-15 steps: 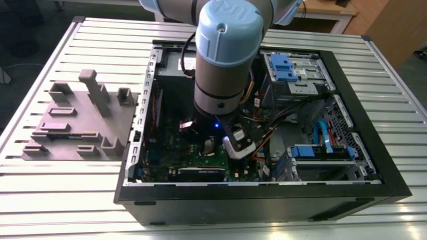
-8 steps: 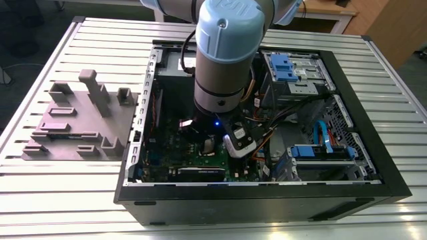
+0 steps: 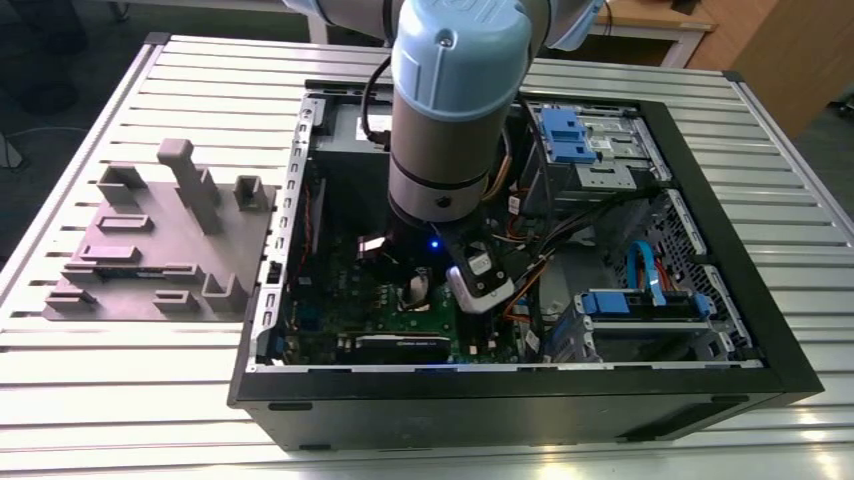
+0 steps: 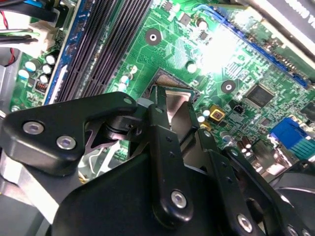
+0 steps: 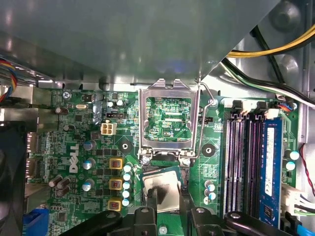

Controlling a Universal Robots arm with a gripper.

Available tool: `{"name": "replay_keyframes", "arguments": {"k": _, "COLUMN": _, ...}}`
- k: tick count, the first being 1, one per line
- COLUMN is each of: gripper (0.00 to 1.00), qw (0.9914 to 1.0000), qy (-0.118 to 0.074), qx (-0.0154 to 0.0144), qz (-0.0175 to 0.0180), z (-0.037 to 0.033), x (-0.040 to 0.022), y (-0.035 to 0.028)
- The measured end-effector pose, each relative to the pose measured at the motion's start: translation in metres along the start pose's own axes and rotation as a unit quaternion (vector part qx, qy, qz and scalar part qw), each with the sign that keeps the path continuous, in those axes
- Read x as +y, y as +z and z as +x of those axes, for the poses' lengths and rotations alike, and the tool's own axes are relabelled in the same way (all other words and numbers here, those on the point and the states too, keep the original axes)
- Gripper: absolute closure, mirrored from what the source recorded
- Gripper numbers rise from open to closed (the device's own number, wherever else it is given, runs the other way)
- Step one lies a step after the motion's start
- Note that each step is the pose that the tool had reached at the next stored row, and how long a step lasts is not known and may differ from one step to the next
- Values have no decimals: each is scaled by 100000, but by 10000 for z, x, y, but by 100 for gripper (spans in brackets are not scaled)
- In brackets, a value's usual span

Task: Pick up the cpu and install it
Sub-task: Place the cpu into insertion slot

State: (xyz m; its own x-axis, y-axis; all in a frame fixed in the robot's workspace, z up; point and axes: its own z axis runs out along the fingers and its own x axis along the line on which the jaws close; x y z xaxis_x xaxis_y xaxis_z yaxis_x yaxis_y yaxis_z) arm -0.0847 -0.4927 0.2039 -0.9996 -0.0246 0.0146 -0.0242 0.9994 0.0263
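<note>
Your end effector [image 5: 167, 195] is clenched on the cpu [image 5: 161, 183], one finger on each side of the chip, as the first wrist view shows. The cpu is directly over the socket [image 4: 170, 78], slightly skewed to it. It's probably hovering, but I can't tell if it's touching. The load plate [image 5: 170, 123] stands flipped open just beside the socket. The grey fixture [image 3: 160, 250] sits on the worktop [image 3: 120, 400], well apart from the socket.

one robot arm [image 3: 447, 110] with one gripper [image 5: 168, 199]; one cpu [image 5: 162, 181]; one open computer case [image 3: 534, 412] holding one green motherboard [image 5: 74, 123]; one grey fixture [image 3: 147, 250]; one slatted surface [image 3: 134, 390]; three yellow-topped square parts [image 5: 115, 163] on the board; two blue drive brackets [image 3: 581, 135] in the case.
</note>
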Motion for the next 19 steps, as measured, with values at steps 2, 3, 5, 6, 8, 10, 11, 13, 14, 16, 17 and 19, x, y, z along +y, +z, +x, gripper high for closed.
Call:
{"name": "replay_keyframes", "arguments": {"k": 2, "gripper": 68, "qw": 100000, "qy": -2, "qx": -2, "qz": -2, "z": 0, "x": 0, "y": 0}}
{"name": "replay_keyframes", "arguments": {"k": 3, "gripper": 68, "qw": 100000, "qy": -2, "qx": 0, "qz": -1, "z": 0, "x": 0, "y": 0}}
{"name": "replay_keyframes", "arguments": {"k": 5, "gripper": 68, "qw": 100000, "qy": -7, "qx": 7, "qz": 12, "z": 0, "x": -1, "y": -2}}
{"name": "replay_keyframes", "arguments": {"k": 6, "gripper": 68, "qw": 100000, "qy": -17, "qx": 8, "qz": 14, "z": 0, "x": -2, "y": -1}}
{"name": "replay_keyframes", "arguments": {"k": 8, "gripper": 67, "qw": 100000, "qy": -30, "qx": 4, "qz": 10, "z": 0, "x": -4, "y": 5}}
{"name": "replay_keyframes", "arguments": {"k": 10, "gripper": 60, "qw": 100000, "qy": -38, "qx": 3, "qz": 5, "z": 0, "x": -5, "y": 15}}
{"name": "replay_keyframes", "arguments": {"k": 11, "gripper": 60, "qw": 100000, "qy": -50, "qx": 3, "qz": 9, "z": 0, "x": -5, "y": 21}}
{"name": "replay_keyframes", "arguments": {"k": 13, "gripper": 60, "qw": 99999, "qy": -387, "qx": 14, "qz": -2, "z": 0, "x": -6, "y": 31}}
{"name": "replay_keyframes", "arguments": {"k": 14, "gripper": 60, "qw": 99997, "qy": -815, "qx": 28, "qz": -8, "z": 0, "x": -6, "y": 33}}
{"name": "replay_keyframes", "arguments": {"k": 16, "gripper": 60, "qw": 99976, "qy": -2172, "qx": 65, "qz": 6, "z": 0, "x": -6, "y": 34}}
{"name": "replay_keyframes", "arguments": {"k": 17, "gripper": 60, "qw": 99956, "qy": -2951, "qx": 83, "qz": 12, "z": 0, "x": -6, "y": 35}}
{"name": "replay_keyframes", "arguments": {"k": 19, "gripper": 60, "qw": 99906, "qy": -4325, "qx": 117, "qz": 27, "z": 0, "x": -6, "y": 35}}
